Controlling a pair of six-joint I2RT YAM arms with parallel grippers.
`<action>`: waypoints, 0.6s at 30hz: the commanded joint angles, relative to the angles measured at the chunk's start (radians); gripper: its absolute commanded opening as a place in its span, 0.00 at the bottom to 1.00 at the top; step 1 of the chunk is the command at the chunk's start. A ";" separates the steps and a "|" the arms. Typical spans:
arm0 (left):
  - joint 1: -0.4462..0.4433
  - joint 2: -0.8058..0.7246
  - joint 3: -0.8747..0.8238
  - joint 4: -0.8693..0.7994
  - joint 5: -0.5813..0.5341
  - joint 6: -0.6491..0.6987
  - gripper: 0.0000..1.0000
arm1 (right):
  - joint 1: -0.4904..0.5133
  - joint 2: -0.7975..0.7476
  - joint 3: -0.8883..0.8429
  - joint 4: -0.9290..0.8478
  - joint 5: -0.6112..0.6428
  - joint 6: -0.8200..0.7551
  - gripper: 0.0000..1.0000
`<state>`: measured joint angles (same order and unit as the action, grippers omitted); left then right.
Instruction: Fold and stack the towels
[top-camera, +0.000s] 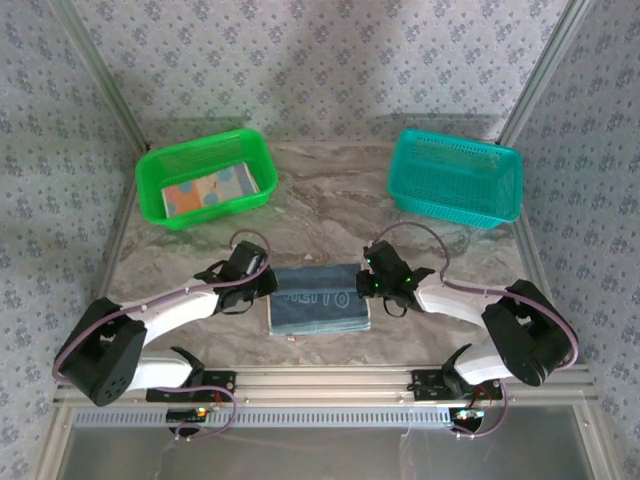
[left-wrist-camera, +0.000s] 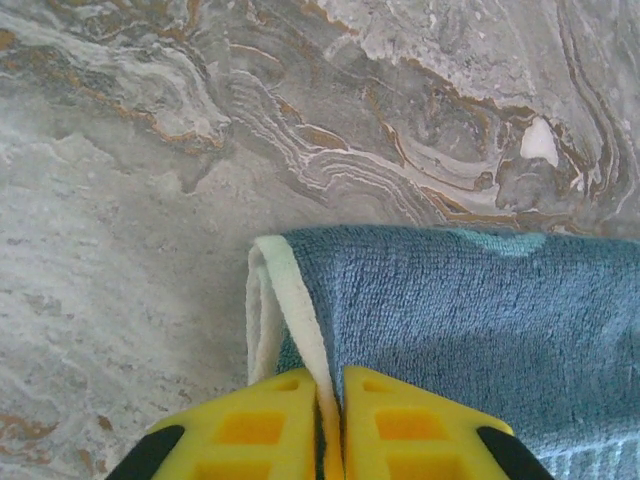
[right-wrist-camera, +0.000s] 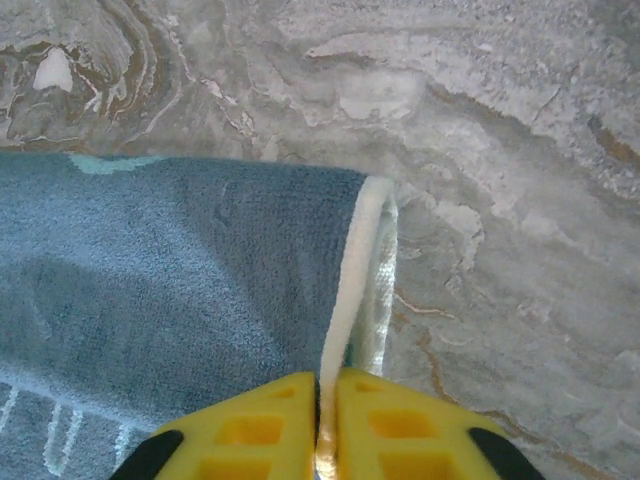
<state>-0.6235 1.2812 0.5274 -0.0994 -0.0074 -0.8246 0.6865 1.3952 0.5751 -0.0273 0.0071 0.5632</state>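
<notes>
Where my left gripper (left-wrist-camera: 330, 405) meets the cloth, its yellow jaws are pressed together on the cream hem (left-wrist-camera: 290, 300) of the slate towel (left-wrist-camera: 480, 330), pinching it at the towel's far-left corner. There the edge curls over so that two layers show. My right gripper (right-wrist-camera: 328, 405) mirrors this, with its jaws closed on the cream hem at the far-right corner, where the edge likewise doubles over. From above, I see the slate towel lying as a wide rectangle on the table (top-camera: 320, 190), between the two grippers and close to the near edge, with pale lettering across its upper face. Both arms reach inward from their bases to its two far corners. Farther back on the left stands the green basket (top-camera: 160, 165), which holds a dotted towel (top-camera: 205, 190) in orange, cream and grey with light blue spots, lying flat on the basket floor. Farther back on the right stands the teal basket (top-camera: 455, 140), well apart from the green one.
</notes>
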 joint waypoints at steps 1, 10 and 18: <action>0.002 -0.017 -0.007 0.015 0.014 -0.014 0.01 | -0.004 0.000 0.025 -0.013 -0.018 -0.003 0.04; -0.019 -0.158 0.038 -0.167 -0.024 -0.058 0.00 | 0.000 -0.130 0.048 -0.130 0.007 -0.001 0.00; -0.083 -0.308 0.042 -0.339 -0.077 -0.159 0.00 | 0.000 -0.263 0.043 -0.249 -0.016 0.025 0.00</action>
<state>-0.6823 1.0168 0.5491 -0.3286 -0.0425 -0.9234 0.6868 1.1736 0.6075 -0.1913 0.0017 0.5648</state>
